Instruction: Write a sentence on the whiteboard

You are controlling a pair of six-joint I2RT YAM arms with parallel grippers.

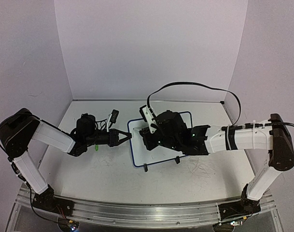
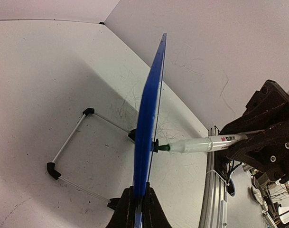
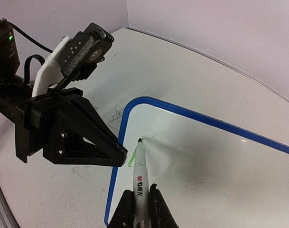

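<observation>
The whiteboard, white with a blue rim, lies mid-table. My left gripper is shut on its left rim. In the left wrist view the whiteboard appears edge-on, its rim pinched at the left gripper. My right gripper is shut on a white marker, whose green tip touches the whiteboard near its left corner. The marker meets the board face in the left wrist view too. No words of the sentence show; only a short green stroke lies beside the marker.
The board's two black feet rest on the scuffed tabletop. A thin wire stand reaches out behind the board. An aluminium rail runs along the near edge. A black cable arcs above the right arm. Walls enclose the table on three sides.
</observation>
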